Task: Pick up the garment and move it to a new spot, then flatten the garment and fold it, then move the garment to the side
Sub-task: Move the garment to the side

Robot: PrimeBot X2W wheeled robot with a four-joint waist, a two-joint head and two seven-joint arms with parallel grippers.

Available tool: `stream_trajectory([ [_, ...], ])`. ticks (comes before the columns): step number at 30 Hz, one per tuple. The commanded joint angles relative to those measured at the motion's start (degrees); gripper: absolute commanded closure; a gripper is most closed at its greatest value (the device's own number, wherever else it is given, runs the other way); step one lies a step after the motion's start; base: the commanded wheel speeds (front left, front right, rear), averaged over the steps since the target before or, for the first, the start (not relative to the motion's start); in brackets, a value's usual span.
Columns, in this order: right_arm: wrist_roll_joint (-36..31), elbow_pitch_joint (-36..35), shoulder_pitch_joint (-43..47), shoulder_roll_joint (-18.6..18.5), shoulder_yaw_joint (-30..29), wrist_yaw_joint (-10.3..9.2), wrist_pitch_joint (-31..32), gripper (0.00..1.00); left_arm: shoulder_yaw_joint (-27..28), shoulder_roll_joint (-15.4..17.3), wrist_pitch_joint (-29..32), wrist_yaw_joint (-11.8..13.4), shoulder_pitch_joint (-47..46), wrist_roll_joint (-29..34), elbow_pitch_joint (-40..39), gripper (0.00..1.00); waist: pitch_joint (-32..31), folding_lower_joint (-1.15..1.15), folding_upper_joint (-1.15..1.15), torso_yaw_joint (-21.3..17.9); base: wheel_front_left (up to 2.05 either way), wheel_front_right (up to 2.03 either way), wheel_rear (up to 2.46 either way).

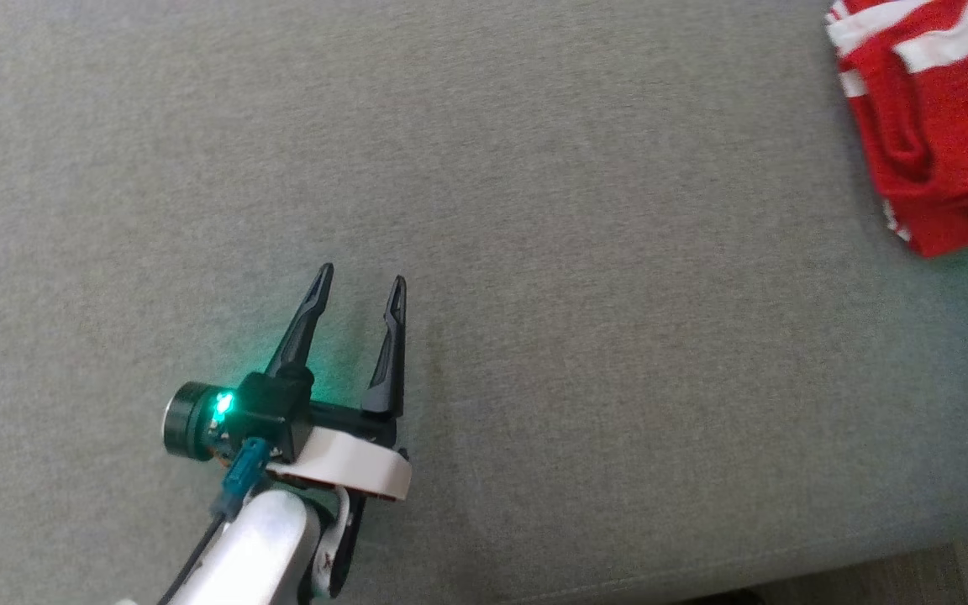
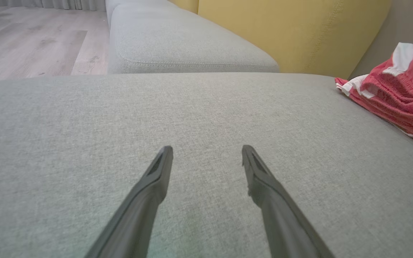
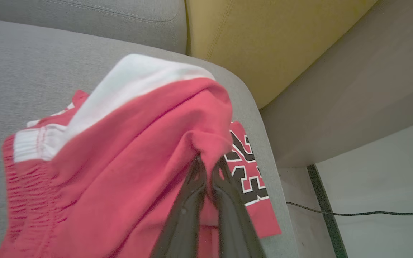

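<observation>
Grey sofa seat (image 1: pixel 534 252) is spreading beneath the left gripper (image 1: pixel 363 274), fingers gaping wide around nothing, while farther off at the seat's right corner the right gripper (image 3: pixel 209 161) is pinching the bunched red-and-white garment (image 3: pixel 138 143) near a yellow back cushion (image 3: pixel 264 43).
</observation>
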Motion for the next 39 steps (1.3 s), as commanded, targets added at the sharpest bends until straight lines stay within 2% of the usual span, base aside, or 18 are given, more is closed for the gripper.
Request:
stream_trajectory([
  [1,-0.82,-0.75,-1.05,-1.95,-1.08,-0.04,-0.59,0.52,1.29,0.3,-0.51,0.2,-1.48,0.51,-1.97,0.0,0.48,0.0,0.0,0.64,0.0,0.0,0.0],
  [2,-1.42,0.26,-0.97,-1.66,-1.99,-0.04,-0.89,0.36,1.24,0.31,-0.54,0.18,-1.54,0.49,-1.89,0.0,0.55,0.0,0.0,0.82,0.0,0.0,0.0],
  [3,-2.26,1.05,-0.9,-1.39,-2.9,-0.04,-1.56,0.0,1.22,0.3,-0.57,0.22,-1.56,0.46,-1.84,0.0,0.59,0.0,0.0,0.93,0.0,0.0,0.0],
  [8,-6.29,2.94,-0.53,0.83,-5.77,-0.04,-6.1,0.0,1.15,0.35,-0.67,0.42,-1.42,0.23,-1.47,0.0,0.04,0.0,0.0,1.0,0.0,0.0,0.0],
  [12,-7.15,2.58,-0.51,3.33,-5.52,-0.04,-8.53,0.0,1.17,0.31,-0.84,0.53,-1.15,-0.18,-0.96,0.0,-1.63,0.0,0.0,0.67,0.0,0.0,0.0],
  [21,-5.79,-4.08,2.16,8.16,-3.28,-0.04,-12.56,0.0,2.72,-0.13,-3.01,0.95,0.35,-2.51,0.49,0.0,-8.86,0.0,0.0,2.05,0.0,0.0,0.0],
  [28,-7.59,-10.9,9.66,15.22,-5.21,-0.04,-15.85,0.0,5.7,-0.2,-5.38,1.59,3.93,-5.93,2.84,0.0,-16.61,0.0,0.0,5.12,0.0,0.0,0.0],
  [34,-8.09,-17.56,19.94,22.85,-7.3,-0.04,-19.18,0.0,8.05,0.75,-6.67,1.0,8.14,-8.87,3.84,0.0,-21.46,0.0,0.0,8.17,0.0,0.0,0.0],
  [39,-8.85,-21.13,27.45,25.62,-7.1,-0.04,-21.91,0.0,9.35,1.36,-7.1,1.43,10.7,-9.96,3.8,0.0,-23.03,0.0,0.0,9.76,0.0,0.0,0.0],
])
